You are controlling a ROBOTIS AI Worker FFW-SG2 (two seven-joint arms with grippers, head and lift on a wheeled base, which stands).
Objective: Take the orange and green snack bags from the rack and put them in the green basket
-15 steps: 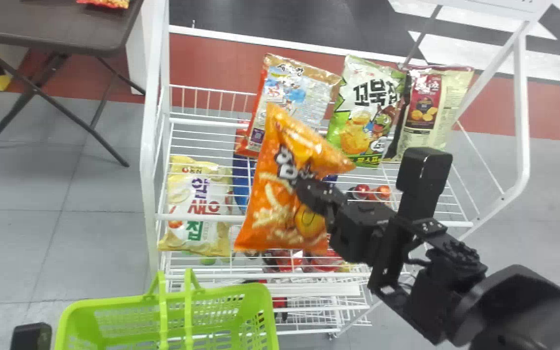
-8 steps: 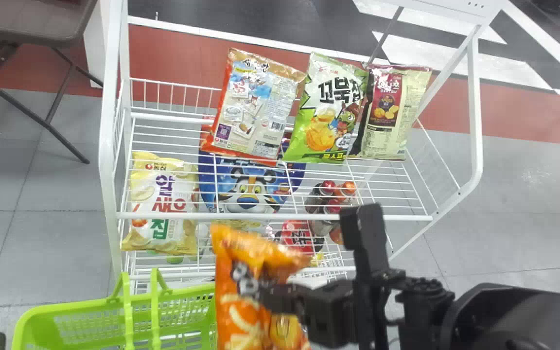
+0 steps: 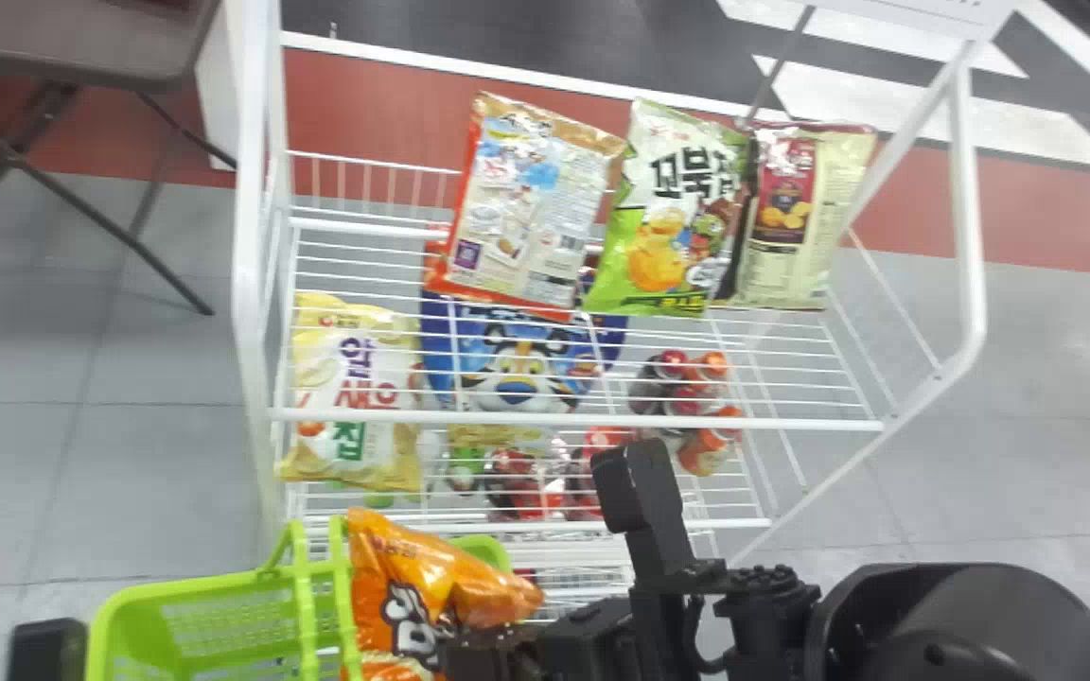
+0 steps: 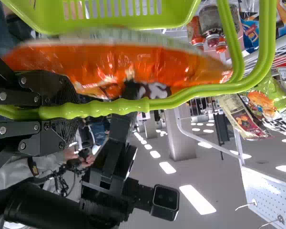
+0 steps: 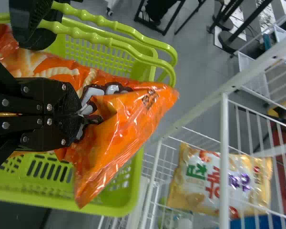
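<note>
The right gripper [image 5: 81, 119] pinches a fold of the glossy orange plastic snack bag [image 5: 133, 126], its two black fingers pressed onto the film. In the head view the bag lies over the basket's 3 o'clock end, its body toward 11 o'clock from the grip, its long axis close to a 12-to-6 line and one corner flaring to 2 o'clock. Beneath, the bright green slotted plastic basket [image 3: 204, 584] stretches toward 9 o'clock, a ridged green handle [image 4: 100, 109] clamped between the fingers of the left gripper [image 4: 76, 114]. The next move likely calls for a slight shift toward 9 o'clock, then lowering; the flared corner could snag on rim or handle. Farther out, at 1 o'clock from the right gripper, the green-and-white pillow-shaped snack bag [image 3: 663, 227] waits on the white wire rack [image 3: 554, 417], apparently the right arm's next pick.
</note>
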